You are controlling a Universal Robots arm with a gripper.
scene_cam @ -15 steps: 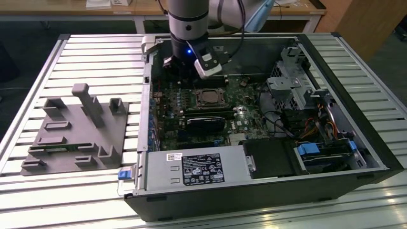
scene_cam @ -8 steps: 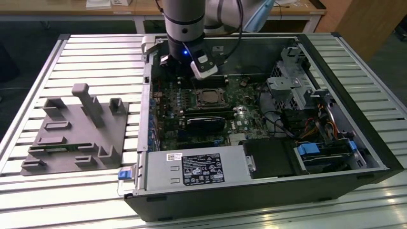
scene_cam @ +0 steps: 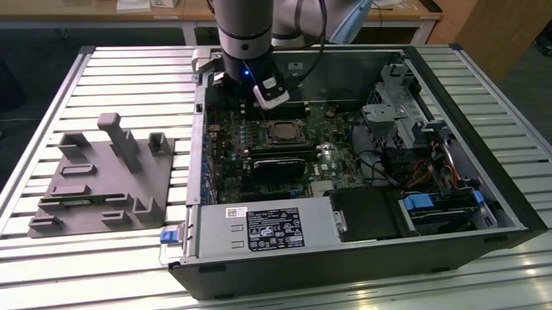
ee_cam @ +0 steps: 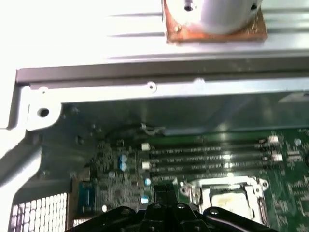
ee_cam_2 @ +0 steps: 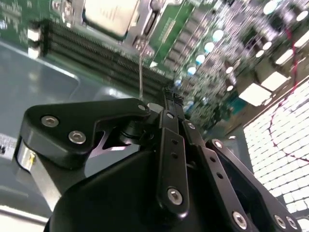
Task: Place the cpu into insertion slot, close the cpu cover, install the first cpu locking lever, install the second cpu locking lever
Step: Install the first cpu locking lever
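The cpu (scene_cam: pixel 280 132) lies flat in the insertion slot (scene_cam: pixel 265 124) on the motherboard, its pale metal top (ee_cam_2: pixel 110 13) showing in both wrist views (ee_cam: pixel 232 202). The cpu cover (ee_cam: pixel 200 186), a silver frame, lies down around the chip. A thin silver lever rod (ee_cam_2: pixel 141 63) stands up from the socket's edge. My gripper (scene_cam: pixel 257 106) hangs just above the board, beside the socket towards the exterior view's left. Its black fingers (ee_cam_2: pixel 168 104) meet at the tips with nothing between them, close to the rod.
Long black memory slots (ee_cam: pixel 207 155) run beside the socket near the case wall (ee_cam: pixel 159 87). A black card (scene_cam: pixel 278 166), the power supply (scene_cam: pixel 263 229) and drive cage (scene_cam: pixel 392 106) fill the case. A grey fixture (scene_cam: pixel 103 177) sits at the exterior view's left.
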